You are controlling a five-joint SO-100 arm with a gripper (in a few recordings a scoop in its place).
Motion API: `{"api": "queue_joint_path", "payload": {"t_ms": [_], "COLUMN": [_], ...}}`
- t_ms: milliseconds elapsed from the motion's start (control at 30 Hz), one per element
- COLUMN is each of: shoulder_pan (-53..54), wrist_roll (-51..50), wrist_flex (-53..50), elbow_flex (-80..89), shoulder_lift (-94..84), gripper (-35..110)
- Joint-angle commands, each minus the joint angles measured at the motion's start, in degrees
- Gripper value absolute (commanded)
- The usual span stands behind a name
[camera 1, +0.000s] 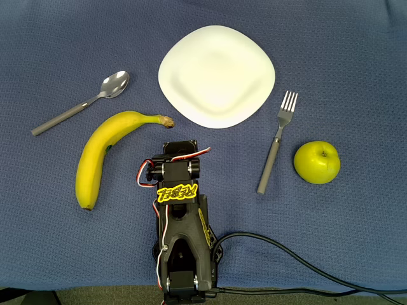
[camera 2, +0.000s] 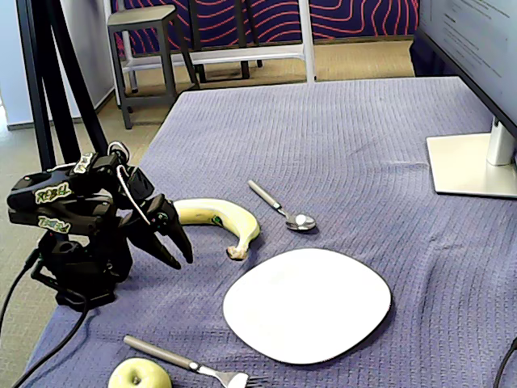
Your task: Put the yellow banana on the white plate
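Yellow banana (camera 1: 100, 152) lies untouched on the table (camera 1: 356, 57), left of centre in the overhead view, stem toward the plate (camera 1: 216, 75). Fingers (camera 2: 174, 242) slightly spread, empty, angled down beside it, likely pre-grasp.

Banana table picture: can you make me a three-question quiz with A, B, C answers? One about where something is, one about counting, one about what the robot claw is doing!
1. Where is the yellow banana?
A. On the white plate
B. On the blue cloth, beside the spoon
C. In the gripper

2. How many pieces of cutlery are there?
A. One
B. Two
C. Four

3. What is the gripper doing?
A. Holding nothing
B. Gripping the fork
C. Lifting the apple

Answers: 1 B, the banana lies on the cloth near the spoon, and the white plate is bare. 2 B, one spoon and one fork. 3 A, in the fixed view its fingers hang beside the banana, apart from it, with nothing between them.
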State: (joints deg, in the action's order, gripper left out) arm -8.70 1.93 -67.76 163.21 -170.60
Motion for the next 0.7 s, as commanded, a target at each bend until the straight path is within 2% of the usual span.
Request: {"api": "queue_joint_path", "payload": {"t_ms": [0,433,667], "shoulder_pan": [0.4,0.0,-3.3], "wrist_roll": [2.3,2.3,2.4], "wrist_flex": [1.6,2.5,4.0], "elbow_flex": [-2.6,-3.2,-9.6], "shoulder_lift": [1.1,2.4,6.3], "gripper": [0,0,10]}}
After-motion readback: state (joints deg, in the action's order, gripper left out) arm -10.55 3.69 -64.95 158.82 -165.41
